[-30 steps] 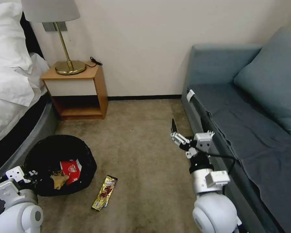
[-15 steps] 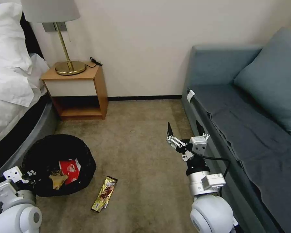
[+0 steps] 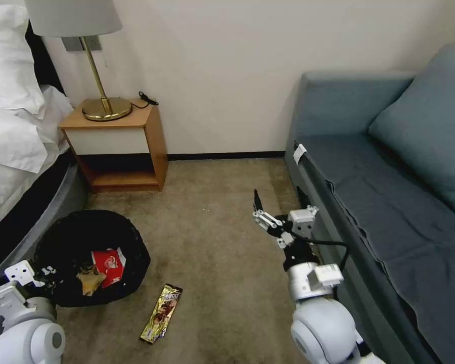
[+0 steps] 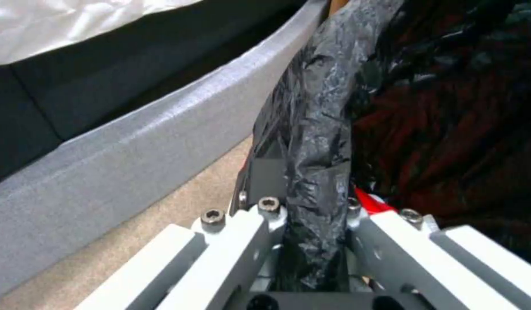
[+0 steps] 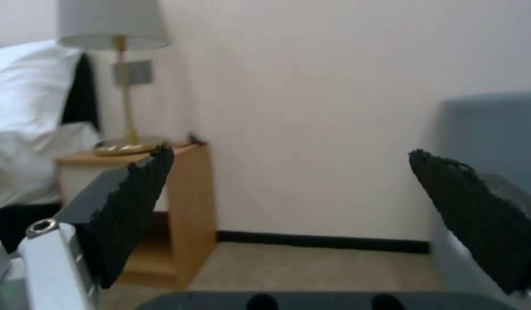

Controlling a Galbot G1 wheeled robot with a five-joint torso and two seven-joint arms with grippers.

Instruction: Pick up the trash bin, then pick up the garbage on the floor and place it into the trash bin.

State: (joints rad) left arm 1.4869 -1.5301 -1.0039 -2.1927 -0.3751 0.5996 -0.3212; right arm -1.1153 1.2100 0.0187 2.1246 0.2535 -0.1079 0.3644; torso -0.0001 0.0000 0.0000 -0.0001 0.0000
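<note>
From the head camera we see the round trash bin lined with crinkled black plastic [image 3: 91, 253] on the carpet beside the bed, a red snack packet [image 3: 108, 265] and a crumpled tan scrap [image 3: 89, 279] inside it. A brown-gold candy wrapper [image 3: 161, 313] lies on the carpet just beside the bin. Our left wrist camera adds what the head misses: the left gripper [image 4: 311, 206] is clamped on the bin's bagged rim. The right gripper [image 3: 280, 210] hangs over bare carpet near the grey-blue sofa [image 3: 389, 167]; its wrist camera shows the black pads [image 5: 142, 189] spread wide, holding nothing.
</note>
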